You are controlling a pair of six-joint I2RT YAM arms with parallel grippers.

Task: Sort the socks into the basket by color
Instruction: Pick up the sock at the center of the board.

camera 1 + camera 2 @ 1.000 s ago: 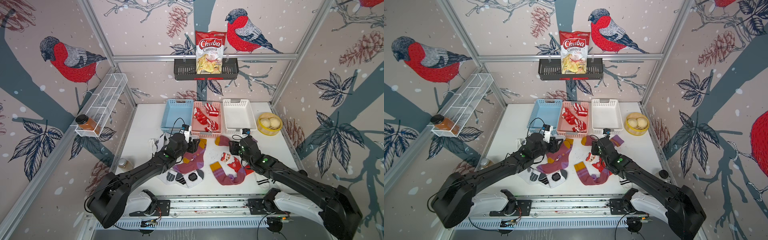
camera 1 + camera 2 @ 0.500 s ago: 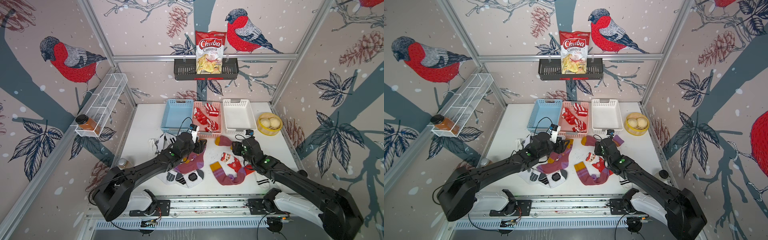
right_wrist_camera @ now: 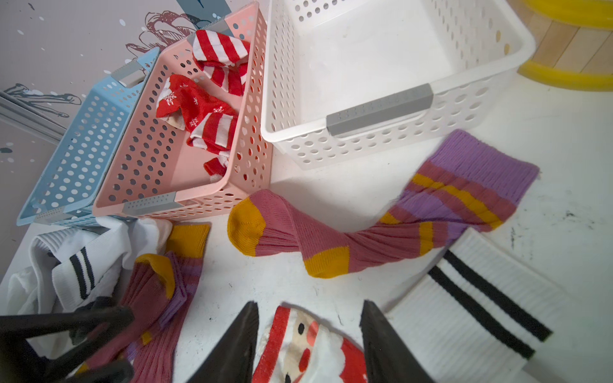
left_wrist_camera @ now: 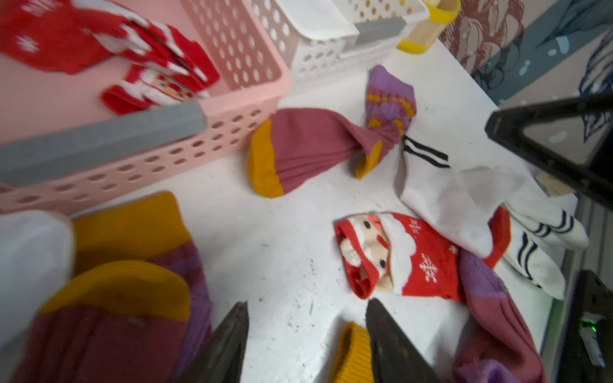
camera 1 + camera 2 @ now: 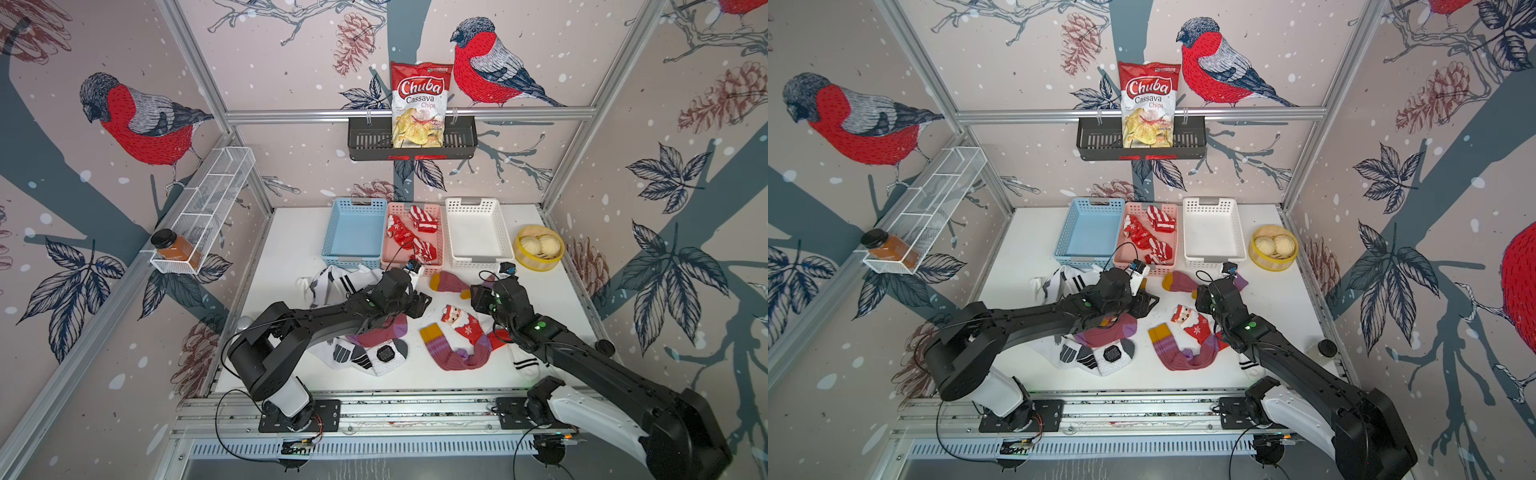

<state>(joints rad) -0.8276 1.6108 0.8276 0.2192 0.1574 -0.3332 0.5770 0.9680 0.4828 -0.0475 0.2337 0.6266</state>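
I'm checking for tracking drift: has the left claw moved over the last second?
Yes. The left claw has swung to its right along the front of the pink basket, closer to the Santa sock.

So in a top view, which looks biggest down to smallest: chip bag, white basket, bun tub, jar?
1. chip bag and white basket: about alike, can't rank.
2. bun tub.
3. jar.

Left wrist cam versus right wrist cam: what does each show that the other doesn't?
Only the left wrist view shows the white navy-striped socks lying past the Santa sock. Only the right wrist view shows the blue basket. Both show the pink basket holding red socks, the Santa sock, and the maroon sock with a mustard toe.
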